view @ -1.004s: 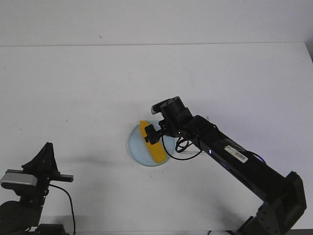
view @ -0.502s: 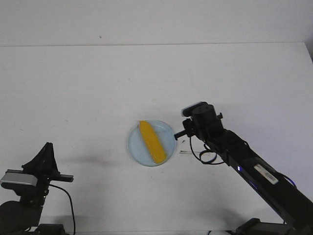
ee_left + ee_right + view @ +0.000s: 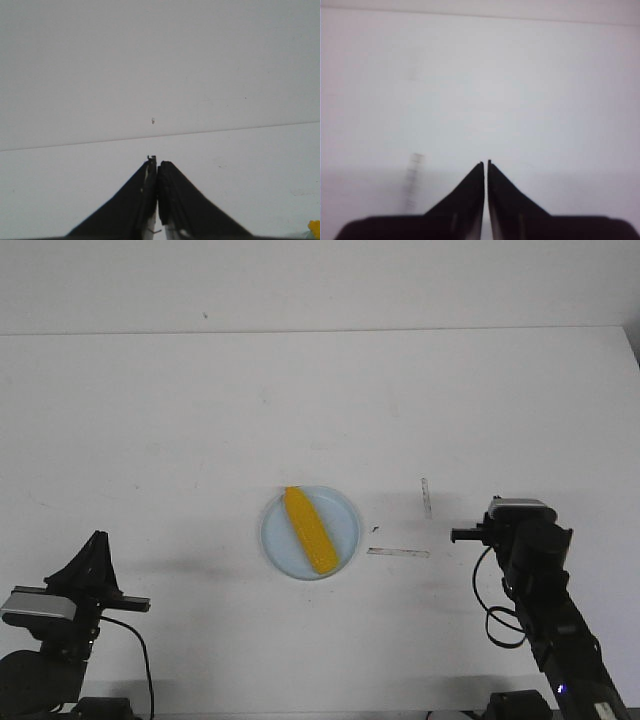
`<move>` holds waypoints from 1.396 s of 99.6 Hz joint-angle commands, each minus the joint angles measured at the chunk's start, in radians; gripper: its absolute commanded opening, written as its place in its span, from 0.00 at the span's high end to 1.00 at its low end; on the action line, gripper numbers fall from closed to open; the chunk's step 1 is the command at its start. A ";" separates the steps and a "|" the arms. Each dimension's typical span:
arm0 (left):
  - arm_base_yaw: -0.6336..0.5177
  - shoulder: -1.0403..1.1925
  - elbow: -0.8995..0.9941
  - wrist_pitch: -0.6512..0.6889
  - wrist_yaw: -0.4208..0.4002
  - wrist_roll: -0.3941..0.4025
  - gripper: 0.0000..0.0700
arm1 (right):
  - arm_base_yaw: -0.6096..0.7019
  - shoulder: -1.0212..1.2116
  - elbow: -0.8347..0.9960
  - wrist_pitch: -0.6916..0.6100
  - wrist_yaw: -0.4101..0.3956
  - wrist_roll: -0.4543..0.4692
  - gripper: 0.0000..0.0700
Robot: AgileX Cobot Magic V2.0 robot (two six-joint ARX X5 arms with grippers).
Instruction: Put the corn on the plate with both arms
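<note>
Front view first: white counter point(image 3: 150, 420) filling nearly the whole picture, bare but for a few faint marks. Two pale strips point(image 3: 398, 552) on it, just right of the plate, both lying flat, one pointing away farther back.

Next in size, the right arm point(image 3: 545, 615), low at the right edge, well apart from the plate. Right gripper point(image 3: 486, 165) with fingers pressed together, nothing between them, only blank counter ahead in the right wrist view. Left arm point(image 3: 70, 605) folded at the near left corner, also well clear. Left gripper point(image 3: 156, 161) likewise closed and empty, tips meeting over bare counter; a sliver of yellow at the far corner of the left wrist view, probably the corn.

Then the plate point(image 3: 275, 535), pale blue, round and shallow, near the middle of the counter.

Smallest, the corn point(image 3: 309, 530), lying flat on the plate, slanting from far left to near right, wholly inside the rim. Task by the look of it complete.

On handling, a guess only: smooth, glossy skin, so likely slippery; stiff and light, probably plastic; rounded, so apt to roll. Best taken across the thick middle, fingers square to its length, away from the tapered end.
</note>
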 commanded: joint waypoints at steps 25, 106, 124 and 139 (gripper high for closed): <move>0.001 -0.002 0.007 0.011 -0.002 0.013 1.00 | -0.101 -0.301 -0.151 0.001 -0.069 0.000 0.99; 0.001 -0.002 0.007 0.011 -0.002 0.013 1.00 | -0.094 -0.747 -0.157 -0.042 -0.134 0.002 0.99; 0.001 -0.002 0.007 0.011 -0.002 0.013 1.00 | -0.094 -0.747 -0.157 -0.042 -0.134 0.002 0.99; 0.001 -0.002 0.007 0.012 -0.002 0.013 1.00 | -0.094 -0.747 -0.157 -0.042 -0.134 0.002 0.99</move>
